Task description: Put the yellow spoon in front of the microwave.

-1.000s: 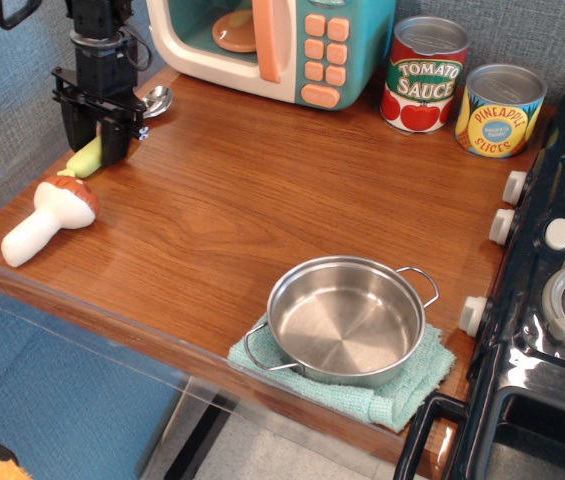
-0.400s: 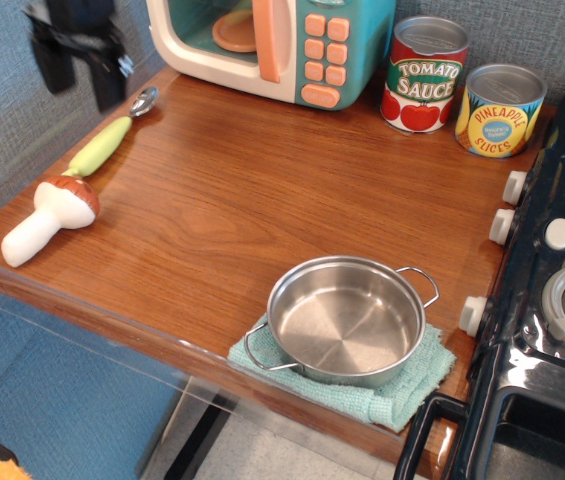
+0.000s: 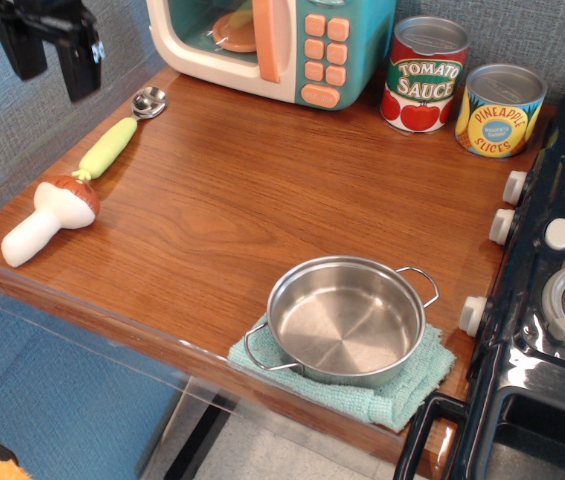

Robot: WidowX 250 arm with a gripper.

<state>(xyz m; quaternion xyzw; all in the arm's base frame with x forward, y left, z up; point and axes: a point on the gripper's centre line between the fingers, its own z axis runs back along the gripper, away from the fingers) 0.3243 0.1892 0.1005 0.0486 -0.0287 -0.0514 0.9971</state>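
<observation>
**Observation.image: spoon set down, gripper lifted clear**

Observation.image shows the gripper [image 3: 50, 55] high in the top-left corner, over the wall rather than the table, its two dark fingers spread apart with nothing between them. It is well apart from the spoon [image 3: 115, 140], which lies flat on the wood near the left edge, its silver bowl pointing toward the microwave [image 3: 272, 45] and its yellow-green handle trailing back toward the mushroom [image 3: 47, 220]. The handle tip sits just beside the mushroom cap, possibly touching it.

A second ago the gripper stood low over the spoon, its fingers around the handle. Shortly after, it had risen and let go, and now it has drawn further up and to the left. The spoon has hardly shifted since release. Pot [image 3: 347, 320], cloth [image 3: 417, 385] and both cans [image 3: 424, 73] sit as they did.

As a judgement, the placing looks done or nearly so: the bowl rests near the microwave's front left corner, though off to the side of the door rather than squarely before it.
</observation>
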